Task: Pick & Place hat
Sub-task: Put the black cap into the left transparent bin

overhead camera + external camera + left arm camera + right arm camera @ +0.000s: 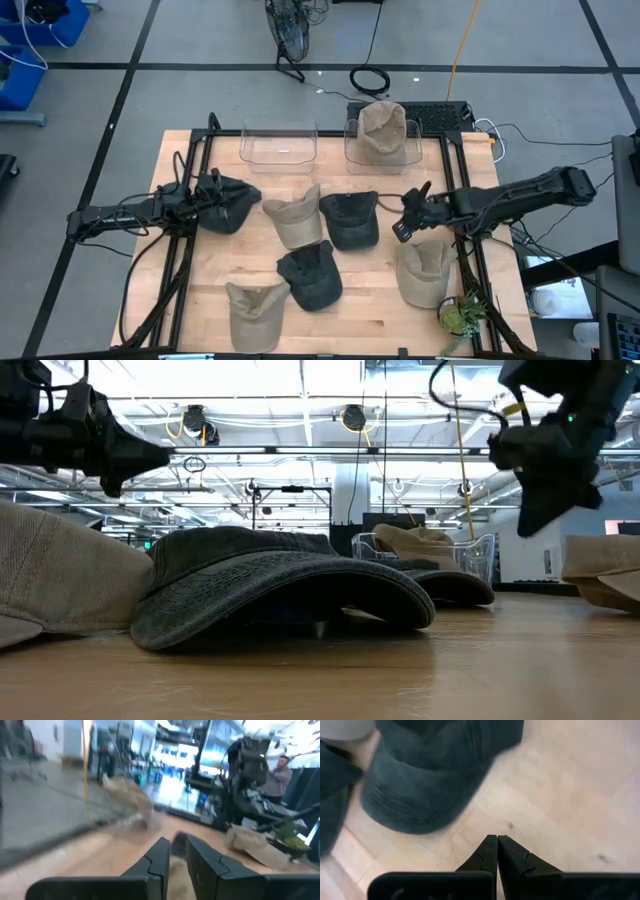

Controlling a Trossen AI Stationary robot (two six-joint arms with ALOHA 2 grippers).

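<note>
High view shows the dark hat (349, 220) lying at the frame's centre, its brim pointing toward the lower edge, so its long axis runs up and down the picture. It lies just left of the right gripper (402, 230), which hangs above the bare wood between that hat and the tan hat (422, 273) at lower right. Of the two arms the right is plainly the nearer to it; a short move toward frame left would probably bring the fingers over the crown.

Right wrist view confirms this: the right arm's fingers (487, 852) are pressed together with nothing between them, over bare table (560, 795), and the dark hat fills that picture's upper left. They would need to part before any grasp.

The left gripper (215, 195) sits at frame left, over a second dark hat (232, 205) by the table's left side. In its wrist view the fingers (159, 861) stand nearly closed with a narrow gap; whether cloth is pinched there cannot be told.

At upper centre, one clear bin (279, 146) shows empty and the other bin (351, 150) holds a tan hat.
</note>
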